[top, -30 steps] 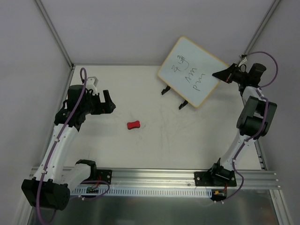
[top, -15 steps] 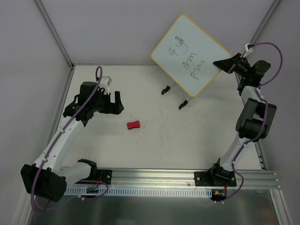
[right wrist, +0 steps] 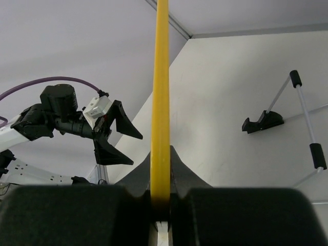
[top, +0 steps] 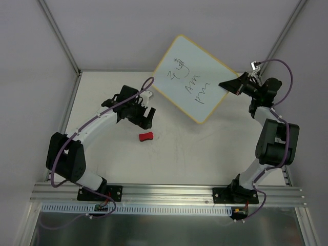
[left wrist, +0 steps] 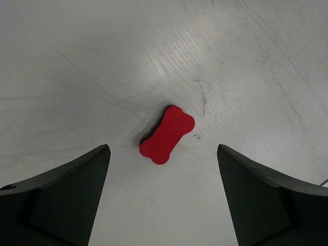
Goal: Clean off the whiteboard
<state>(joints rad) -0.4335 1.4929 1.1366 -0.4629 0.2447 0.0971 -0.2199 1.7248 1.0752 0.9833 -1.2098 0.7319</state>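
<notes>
The whiteboard [top: 190,86] is held in the air by the right claw [top: 229,85]; the left claw [top: 146,114] is spread over the eraser [top: 146,136].
The whiteboard is gripped at its right edge, with the right claw clamped on the frame. It is seen tilted above the far part of the bench [top: 205,154], off the surface, with black scribbles on its face. The left claw is held with its fingers wide apart and nothing gripped. The red eraser lies flat on the bench below the gap. A black stand [right wrist: 264,122] is noted on the bench, apart from the whiteboard.
</notes>
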